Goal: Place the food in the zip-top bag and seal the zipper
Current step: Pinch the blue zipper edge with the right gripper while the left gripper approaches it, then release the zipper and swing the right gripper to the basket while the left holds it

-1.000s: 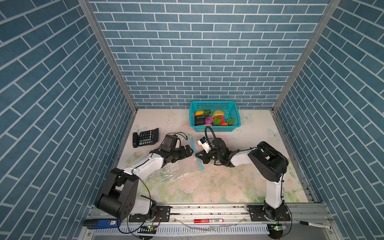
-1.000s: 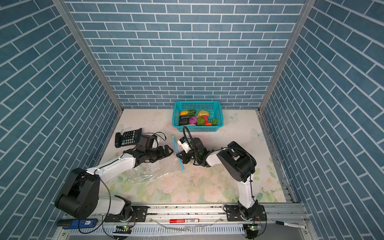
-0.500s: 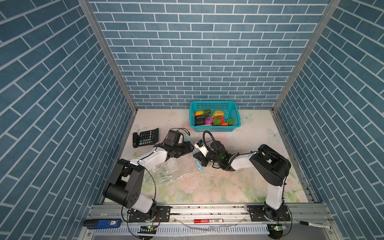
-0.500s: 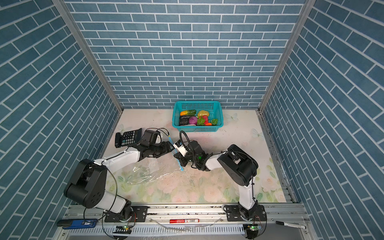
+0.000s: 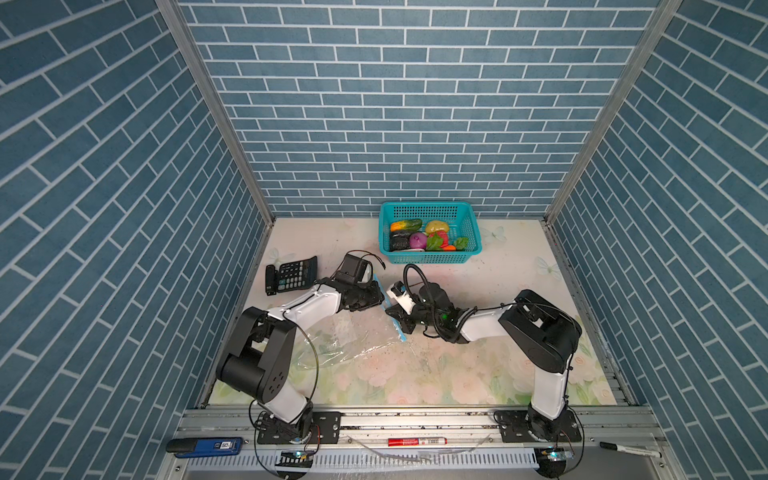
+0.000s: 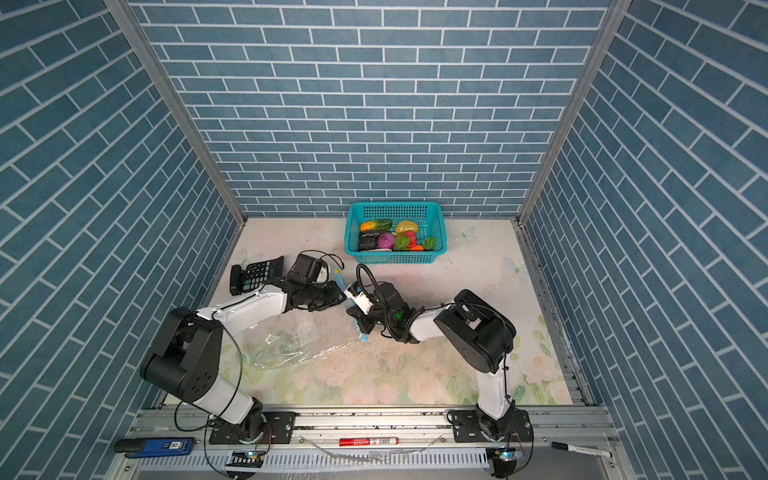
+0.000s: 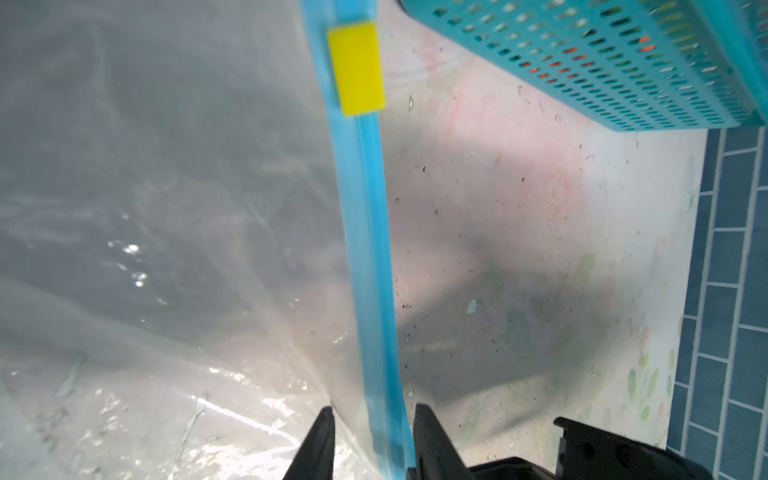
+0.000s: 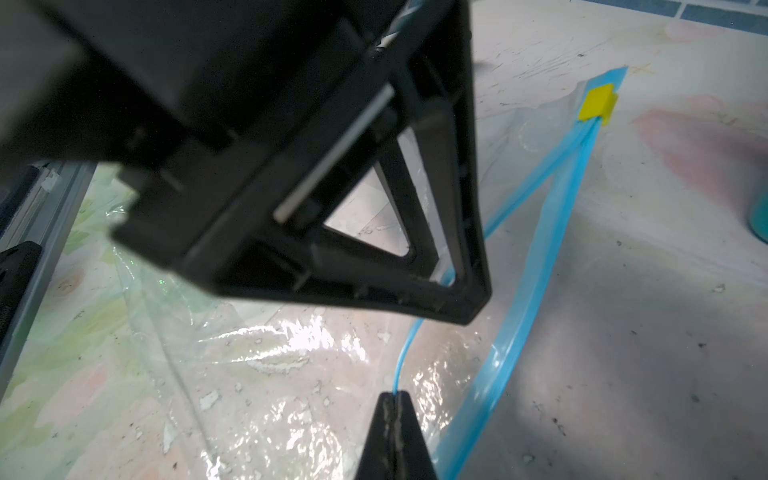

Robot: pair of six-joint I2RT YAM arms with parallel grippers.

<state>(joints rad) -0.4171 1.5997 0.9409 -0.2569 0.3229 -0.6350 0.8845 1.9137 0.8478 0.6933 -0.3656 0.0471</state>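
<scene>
The food [image 5: 417, 240] lies in the teal basket [image 5: 430, 208]: purple onion, yellow fruit [image 5: 436, 226], an orange-green piece and others. The clear zip-top bag [image 5: 353, 336] [image 6: 307, 336] lies flat between both arms. Its blue zipper [image 7: 365, 249] [image 8: 536, 291] is parted, with the yellow slider [image 7: 359, 68] [image 8: 597, 102] at the far end. My left gripper [image 5: 380, 297] [image 7: 372, 409] straddles the strip; a gap still shows between its jaws. My right gripper [image 5: 390, 309] [image 8: 392, 397] is shut on the thin upper lip of the zipper, lifted off the lower strip.
A black calculator [image 5: 293, 274] lies at the left by the wall. On the front rail lie a blue stapler [image 5: 205, 445], a red marker [image 5: 417, 441] and a black marker [image 5: 629, 449]. The basket stands just behind both grippers.
My left gripper has moved away from the bag's middle to the zipper edge and its jaws have narrowed around the strip. My right gripper has shifted slightly left, still pinching the lip.
</scene>
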